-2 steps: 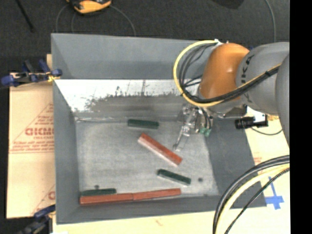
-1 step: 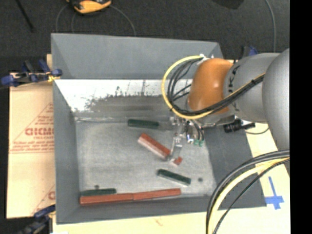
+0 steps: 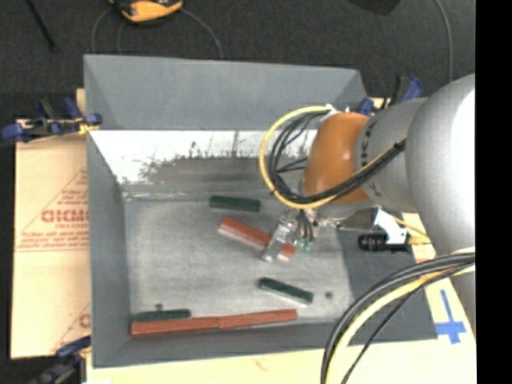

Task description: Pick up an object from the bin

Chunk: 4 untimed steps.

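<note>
**While bent low into the bin, poised at a red-brown bar**

While reaching in from the right across the rim of the grey metal bin [image 3: 106,238], slopes down and leftward as a thick silver arm [image 3: 436,150]. Capped at the wrist by an orange cover [image 3: 336,162] and looped about with yellow and black cables [image 3: 276,154]. Ends low in the gripper [image 3: 286,245], tipped toward the middle of the floor, right at the right-hand end of a short red-brown bar [image 3: 242,231] lying aslant there. Cannot tell whether touching that bar or merely just beside it. Cannot tell the pincer's state either, released or clenched.

Elsewhere on the floor, in falling order of size:

- Along the near wall, two long red-brown strips [image 3: 216,323] laid end to end.
- Toward the back wall, just beyond the red-brown bar, a dark green bar [image 3: 235,204].
- Nearer the front, below the gripper and apart from it, a second dark green bar [image 3: 286,290], tilted.
- Just above the left strip, a small dark green piece [image 3: 164,314].
</note>
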### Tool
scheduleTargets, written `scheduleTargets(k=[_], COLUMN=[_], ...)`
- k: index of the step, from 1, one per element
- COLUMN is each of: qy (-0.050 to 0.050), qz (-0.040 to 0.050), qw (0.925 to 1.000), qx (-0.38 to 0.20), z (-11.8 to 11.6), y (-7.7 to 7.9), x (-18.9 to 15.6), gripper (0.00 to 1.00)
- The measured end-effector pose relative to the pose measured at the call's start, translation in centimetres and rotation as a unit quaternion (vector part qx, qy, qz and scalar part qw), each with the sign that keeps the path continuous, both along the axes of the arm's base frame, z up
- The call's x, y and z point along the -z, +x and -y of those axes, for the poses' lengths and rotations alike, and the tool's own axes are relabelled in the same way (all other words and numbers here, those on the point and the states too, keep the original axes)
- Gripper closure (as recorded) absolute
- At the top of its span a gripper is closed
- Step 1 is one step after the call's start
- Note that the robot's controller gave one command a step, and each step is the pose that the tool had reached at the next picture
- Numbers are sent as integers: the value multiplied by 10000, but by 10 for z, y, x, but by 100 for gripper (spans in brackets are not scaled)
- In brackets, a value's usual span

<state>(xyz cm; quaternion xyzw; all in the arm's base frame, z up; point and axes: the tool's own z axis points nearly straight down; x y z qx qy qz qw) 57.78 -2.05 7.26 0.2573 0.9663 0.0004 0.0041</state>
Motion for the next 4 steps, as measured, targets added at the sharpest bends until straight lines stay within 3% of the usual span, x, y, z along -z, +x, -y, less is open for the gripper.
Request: scheduleTargets(k=[3,4], qy=[2,7], qz=[-43,-52], qw=[10000,10000], qx=[-14,-20], z=[0,0], y=[-2,-2], x=[-7,-26], gripper=[100,100])
